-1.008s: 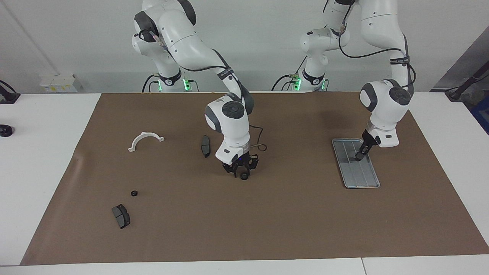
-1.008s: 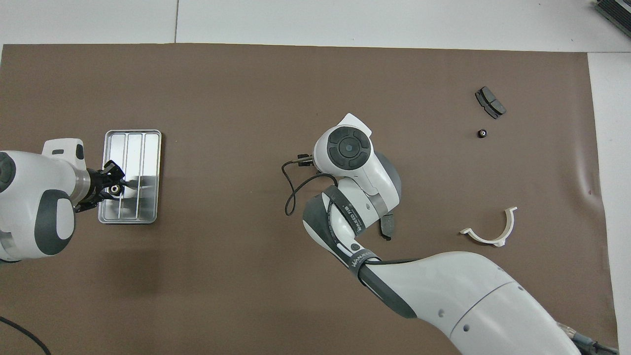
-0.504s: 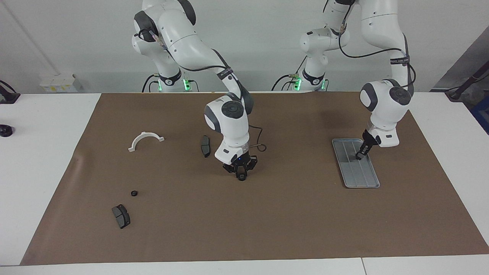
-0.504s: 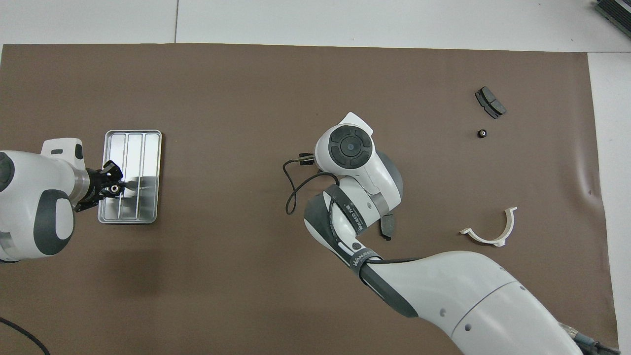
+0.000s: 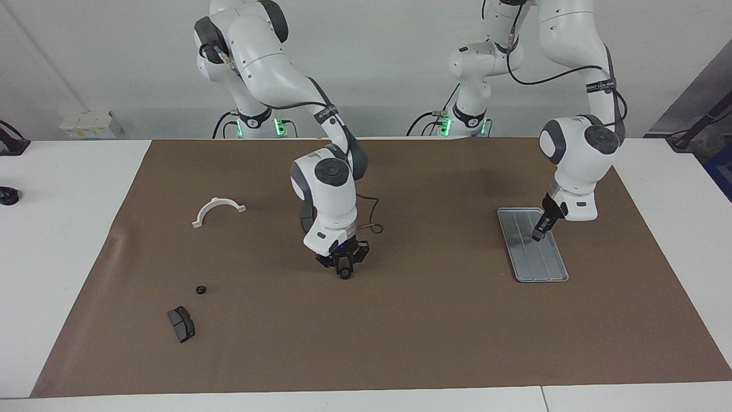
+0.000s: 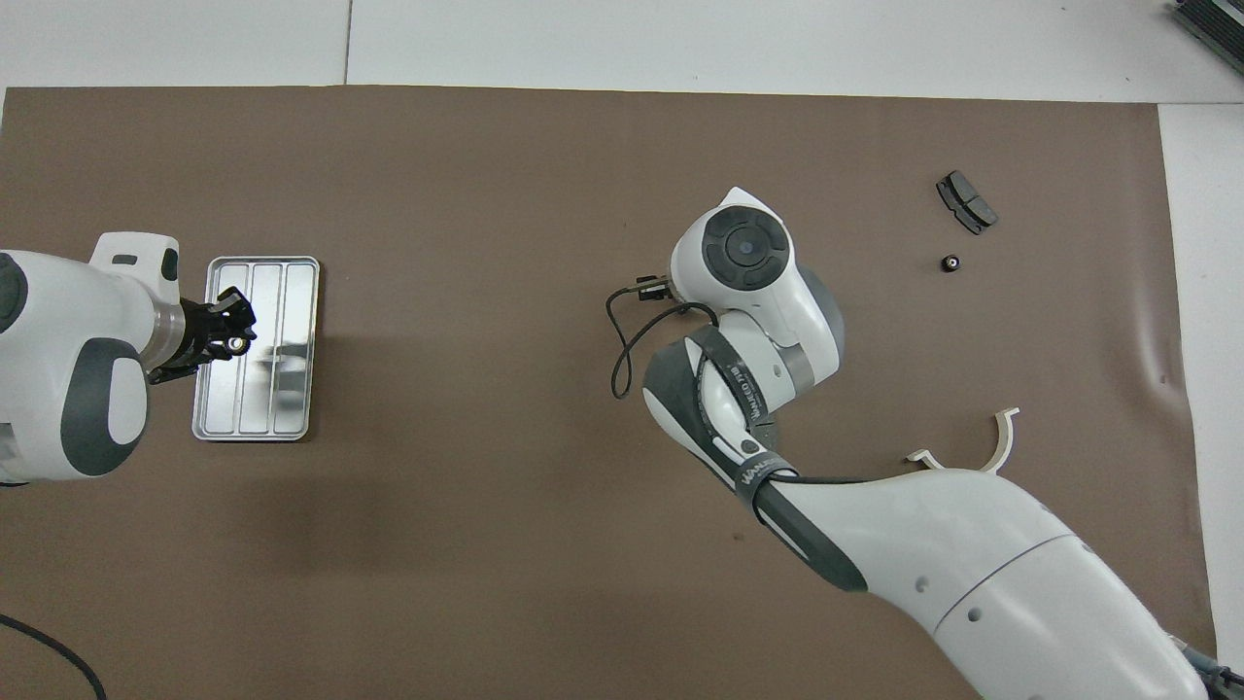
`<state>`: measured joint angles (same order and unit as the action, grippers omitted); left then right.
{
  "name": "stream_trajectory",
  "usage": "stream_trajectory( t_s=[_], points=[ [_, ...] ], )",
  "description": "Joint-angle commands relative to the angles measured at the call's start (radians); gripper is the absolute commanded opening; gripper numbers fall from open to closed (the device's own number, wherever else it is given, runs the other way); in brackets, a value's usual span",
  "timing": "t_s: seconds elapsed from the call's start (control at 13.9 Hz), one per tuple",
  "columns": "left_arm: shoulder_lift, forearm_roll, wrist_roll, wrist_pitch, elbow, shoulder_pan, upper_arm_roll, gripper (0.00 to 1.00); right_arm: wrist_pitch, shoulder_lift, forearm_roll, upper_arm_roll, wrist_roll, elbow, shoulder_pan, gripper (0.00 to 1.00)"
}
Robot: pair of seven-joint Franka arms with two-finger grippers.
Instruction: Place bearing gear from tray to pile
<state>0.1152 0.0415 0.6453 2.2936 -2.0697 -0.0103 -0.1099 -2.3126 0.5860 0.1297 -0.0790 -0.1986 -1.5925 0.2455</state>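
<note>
The silver ridged tray lies toward the left arm's end of the mat. My left gripper hangs just over it, shut on a small ring-shaped bearing gear. My right gripper is low over the middle of the mat, shut on another small black bearing gear; the wrist hides it in the overhead view. The pile lies toward the right arm's end: a white half-ring bracket, a dark brake pad and a loose black gear. The second pad is hidden.
A brown mat covers the table. A black cable loop hangs from the right wrist. A small black thing sits on the white table edge off the mat.
My right gripper has carried its gear toward the right arm's end of the table and now hides the second brake pad. My left gripper has shifted slightly over the tray.
</note>
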Motion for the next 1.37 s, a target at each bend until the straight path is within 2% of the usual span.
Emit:
stream_trajectory(
  t_s=[0.0, 0.22, 0.29, 0.43, 0.58, 0.72, 0.94, 1.01, 1.08, 1.15, 1.22, 1.3],
  points=[
    [-0.002, 0.000, -0.019, -0.023, 0.031, 0.132, 0.010, 0.00, 0.053, -0.040, 0.005, -0.019, 0.152, -0.004, -0.109, 0.00],
    [0.011, -0.017, 0.010, 0.068, 0.031, 0.272, 0.009, 0.00, 0.068, -0.052, -0.007, -0.022, 0.260, -0.007, -0.202, 0.00],
    [0.033, -0.034, 0.070, 0.102, 0.037, 0.320, 0.009, 0.00, 0.068, -0.052, -0.007, -0.025, 0.284, -0.007, -0.233, 0.00],
    [0.119, -0.035, 0.195, 0.136, 0.110, 0.418, 0.010, 0.00, 0.068, -0.052, -0.010, -0.027, 0.335, -0.009, -0.277, 0.00],
    [0.232, -0.034, 0.325, 0.154, 0.219, 0.501, 0.010, 0.00, 0.068, -0.052, -0.091, -0.027, 0.355, -0.012, -0.305, 0.00],
    [0.323, -0.031, 0.425, 0.303, 0.244, 0.574, 0.010, 0.00, 0.070, -0.054, -0.127, -0.027, 0.366, -0.009, -0.314, 0.00],
    [0.360, -0.035, 0.424, 0.381, 0.244, 0.581, 0.010, 0.02, 0.052, -0.052, -0.122, -0.025, 0.373, -0.003, -0.319, 0.00],
    [0.368, -0.037, 0.425, 0.404, 0.240, 0.579, 0.009, 0.18, 0.044, -0.052, -0.121, -0.025, 0.373, -0.001, -0.319, 0.00],
    [0.370, -0.037, 0.425, 0.411, 0.237, 0.581, 0.009, 0.47, 0.024, -0.051, -0.122, -0.025, 0.372, -0.001, -0.321, 0.00],
    [0.368, -0.037, 0.425, 0.409, 0.238, 0.582, 0.010, 0.83, 0.009, -0.051, -0.128, -0.025, 0.369, -0.001, -0.319, 0.00],
    [0.368, -0.032, 0.425, 0.399, 0.241, 0.585, 0.012, 1.00, 0.012, -0.051, -0.131, -0.027, 0.360, -0.004, -0.316, 0.00],
    [0.366, -0.032, 0.427, 0.389, 0.244, 0.587, 0.012, 1.00, 0.025, -0.051, -0.133, -0.027, 0.355, -0.009, -0.310, 0.00]
  ],
)
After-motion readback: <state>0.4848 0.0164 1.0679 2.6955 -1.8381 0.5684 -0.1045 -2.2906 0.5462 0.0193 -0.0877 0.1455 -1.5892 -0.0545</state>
